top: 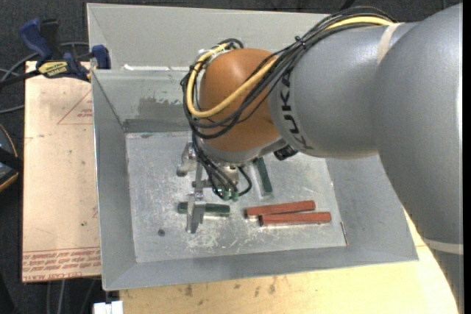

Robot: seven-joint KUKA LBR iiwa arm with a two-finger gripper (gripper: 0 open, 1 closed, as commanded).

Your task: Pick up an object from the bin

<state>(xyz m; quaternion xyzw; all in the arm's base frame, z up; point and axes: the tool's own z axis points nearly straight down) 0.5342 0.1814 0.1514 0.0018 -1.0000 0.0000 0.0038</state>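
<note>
My gripper [194, 212] hangs under the orange wrist cover, low over the bin floor left of centre. Its tip stands right at a small dark green flat piece [214, 209] that lies crosswise against it. Whether that piece is held I cannot make out. To the right, two reddish-brown bars [288, 215] lie side by side along the floor, apart from the gripper. A dark green strip [263, 177] lies slanted behind them, partly hidden under the wrist.
The arm and its orange cover with looped cables hide the middle and back of the bin. The bin's sloped walls rise close on the left and in front. A small dark speck [161, 233] lies on the scratched floor at front left.
</note>
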